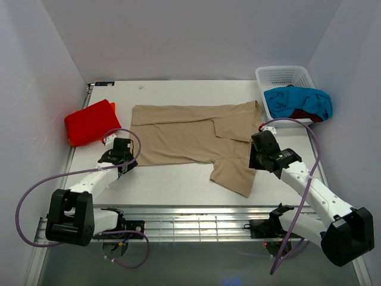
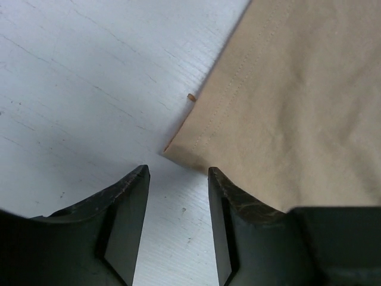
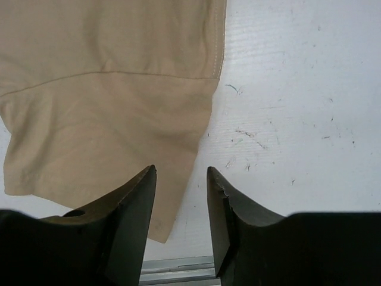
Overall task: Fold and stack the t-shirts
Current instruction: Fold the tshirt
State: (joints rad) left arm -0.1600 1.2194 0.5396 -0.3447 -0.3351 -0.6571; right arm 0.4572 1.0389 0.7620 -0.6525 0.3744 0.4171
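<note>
Tan t-shirt (image 1: 184, 137): partly folded, flat on worktop (image 1: 178, 185).
Left gripper (image 2: 178, 173): released, empty, at hem corner.
Right gripper (image 3: 181, 171): released, empty, at sleeve edge.
Technique: align edges before the next fold.

The tan t-shirt (image 1: 190, 136) lies flat across the middle of the surface (image 1: 172, 182). It is partly folded, with one side laid over the body and a sleeve (image 1: 234, 174) jutting toward the near edge. A red t-shirt (image 1: 89, 122) sits folded in a compact bundle at the left. At the far right, a turquoise t-shirt (image 1: 296, 100) is crumpled over the rim of a white basket (image 1: 284, 72), with a dark red one (image 1: 305, 115) showing beneath it.
</note>
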